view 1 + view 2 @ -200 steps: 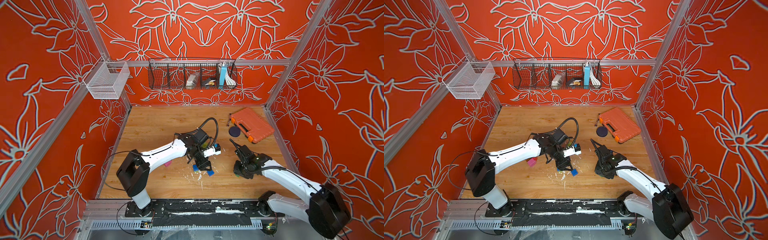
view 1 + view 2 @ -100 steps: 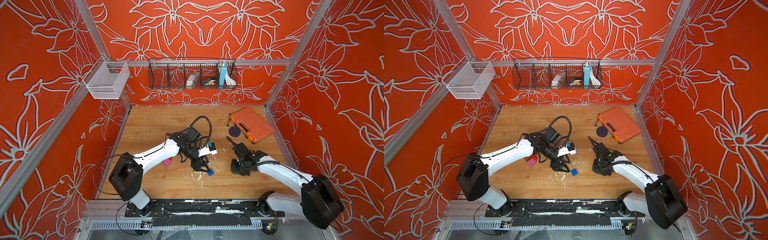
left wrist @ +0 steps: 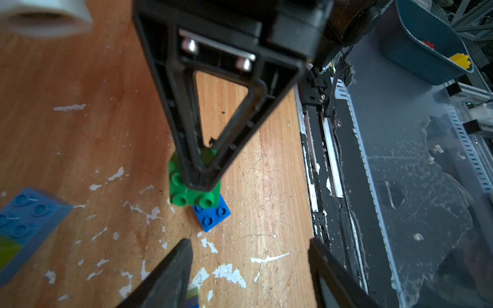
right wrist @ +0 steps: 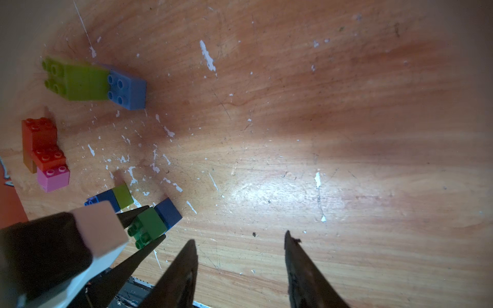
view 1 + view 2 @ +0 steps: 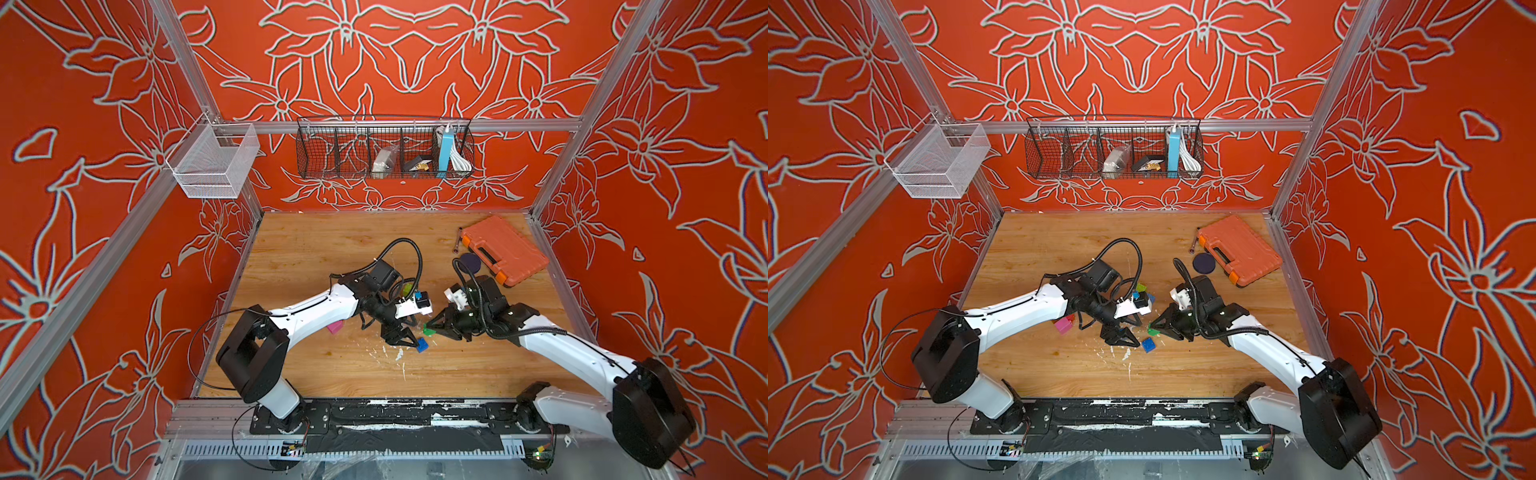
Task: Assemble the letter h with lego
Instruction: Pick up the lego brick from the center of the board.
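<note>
Both my jaws released over a green and a blue lego brick, mid-desk

The green brick (image 3: 186,197) sits studs-up beside a flat blue brick (image 3: 213,216) on the desk (image 3: 80,133), between my two arms. My left jaws stand apart and hold nothing. In the left wrist view their tips stop short of the pair, while the right wrist view shows them to either side of the green brick, so I cannot tell whether they touch it. My right jaws are also parted with only bare wood between them, and one finger tip is right at the green brick. A lime-and-blue piece (image 4: 88,82) and a red, brown and pink cluster (image 4: 44,149) lie well apart.
</note>
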{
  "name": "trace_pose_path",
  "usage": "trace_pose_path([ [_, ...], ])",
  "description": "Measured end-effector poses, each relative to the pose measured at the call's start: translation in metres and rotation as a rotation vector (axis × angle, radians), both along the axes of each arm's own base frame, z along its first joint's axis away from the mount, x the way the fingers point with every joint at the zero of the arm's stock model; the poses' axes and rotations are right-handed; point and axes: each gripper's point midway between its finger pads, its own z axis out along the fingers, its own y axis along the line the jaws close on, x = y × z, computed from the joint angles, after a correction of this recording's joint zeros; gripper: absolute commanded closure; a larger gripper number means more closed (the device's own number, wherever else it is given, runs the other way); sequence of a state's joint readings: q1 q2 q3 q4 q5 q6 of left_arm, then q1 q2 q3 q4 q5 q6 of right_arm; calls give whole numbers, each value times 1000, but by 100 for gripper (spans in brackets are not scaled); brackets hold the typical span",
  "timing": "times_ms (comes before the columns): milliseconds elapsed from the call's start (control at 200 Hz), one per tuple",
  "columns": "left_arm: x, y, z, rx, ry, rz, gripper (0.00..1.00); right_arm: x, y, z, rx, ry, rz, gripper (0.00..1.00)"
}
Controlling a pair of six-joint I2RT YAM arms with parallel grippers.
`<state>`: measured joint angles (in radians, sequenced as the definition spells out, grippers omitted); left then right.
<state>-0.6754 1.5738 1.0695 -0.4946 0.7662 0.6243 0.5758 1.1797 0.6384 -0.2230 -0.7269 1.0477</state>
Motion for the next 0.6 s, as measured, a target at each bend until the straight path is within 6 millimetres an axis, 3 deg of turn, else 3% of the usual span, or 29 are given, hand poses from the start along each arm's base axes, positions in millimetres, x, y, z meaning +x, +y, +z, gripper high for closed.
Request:
trace_pose_path([
  [175,8,-5,4,-24,-15,29,41,-4,11,5,57,24,9,87],
  [410,13,-8,6,-41,-42,31,45,-13,25,16,124,13,71,89],
  [600,12,-8,3,-43,-61,12,73,-13,26,19,138,19,72,88],
])
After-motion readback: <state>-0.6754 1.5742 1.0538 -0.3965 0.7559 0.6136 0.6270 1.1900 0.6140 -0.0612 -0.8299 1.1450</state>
